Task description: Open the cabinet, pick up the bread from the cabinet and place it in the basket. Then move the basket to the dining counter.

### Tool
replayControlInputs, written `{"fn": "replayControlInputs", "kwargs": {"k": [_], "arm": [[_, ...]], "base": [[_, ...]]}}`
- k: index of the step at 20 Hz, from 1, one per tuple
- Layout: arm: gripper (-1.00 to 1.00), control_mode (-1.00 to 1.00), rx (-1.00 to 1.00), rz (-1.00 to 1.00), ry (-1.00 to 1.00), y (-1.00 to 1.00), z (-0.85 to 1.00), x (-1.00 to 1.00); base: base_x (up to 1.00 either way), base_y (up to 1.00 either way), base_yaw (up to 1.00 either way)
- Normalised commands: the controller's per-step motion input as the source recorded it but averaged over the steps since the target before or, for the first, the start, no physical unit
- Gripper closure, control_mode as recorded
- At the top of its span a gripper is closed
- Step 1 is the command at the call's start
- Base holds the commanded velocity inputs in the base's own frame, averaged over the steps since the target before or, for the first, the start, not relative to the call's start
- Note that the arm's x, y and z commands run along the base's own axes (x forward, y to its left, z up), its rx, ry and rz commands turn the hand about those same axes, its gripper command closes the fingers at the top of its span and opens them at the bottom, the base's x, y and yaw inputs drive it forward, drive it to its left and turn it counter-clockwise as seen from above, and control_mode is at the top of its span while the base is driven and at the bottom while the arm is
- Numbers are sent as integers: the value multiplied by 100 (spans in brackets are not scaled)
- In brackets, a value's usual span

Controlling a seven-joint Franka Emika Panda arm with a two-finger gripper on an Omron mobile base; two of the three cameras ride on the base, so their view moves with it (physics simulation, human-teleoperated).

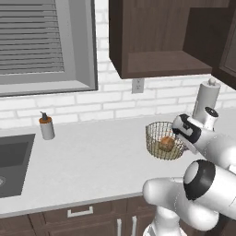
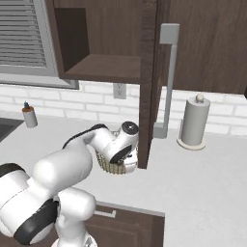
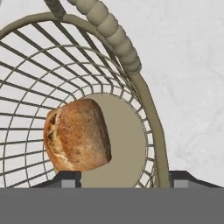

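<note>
The bread (image 3: 78, 135) lies inside the basket (image 3: 131, 70), on its beige base and leaning toward one mesh wall; in the left base view the bread (image 1: 167, 144) shows through the wire of the basket (image 1: 156, 133), which stands on the grey-white worktop (image 1: 92, 161) below the cabinet (image 1: 156, 37). The cabinet door (image 2: 147, 72) stands open, edge-on in the right base view, its long silver handle (image 2: 169, 82) facing the paper-towel roll (image 2: 194, 120). The arm bends down over the basket, and the pincer (image 3: 122, 179) sits at the basket's rim: its two dark fingertips (image 3: 65, 179) stand apart, one inside the mesh just by the bread, the other outside the wire wall, so the wall runs between them. Whether they press on the wire cannot be told; they do not hold the bread. A soap bottle (image 1: 46, 126) stands well apart, near the sink (image 1: 14, 161), under the window (image 1: 46, 41).
</note>
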Motion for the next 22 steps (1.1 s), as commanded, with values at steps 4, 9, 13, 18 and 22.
{"fn": "replayControlInputs", "kwargs": {"k": [4,9,13,18,22], "arm": [[100,-100,-2,0,16,39,-67,9],[100,-100,-3,0,24,44,-64,18],[100,-100,0,0,1,38,-26,-15],[100,-100,-9,0,-24,47,1,-56],[100,-100,-12,0,-15,40,39,-69]], "base": [[0,0,0],[0,0,0],[0,0,0],[0,0,0],[0,0,0]]}}
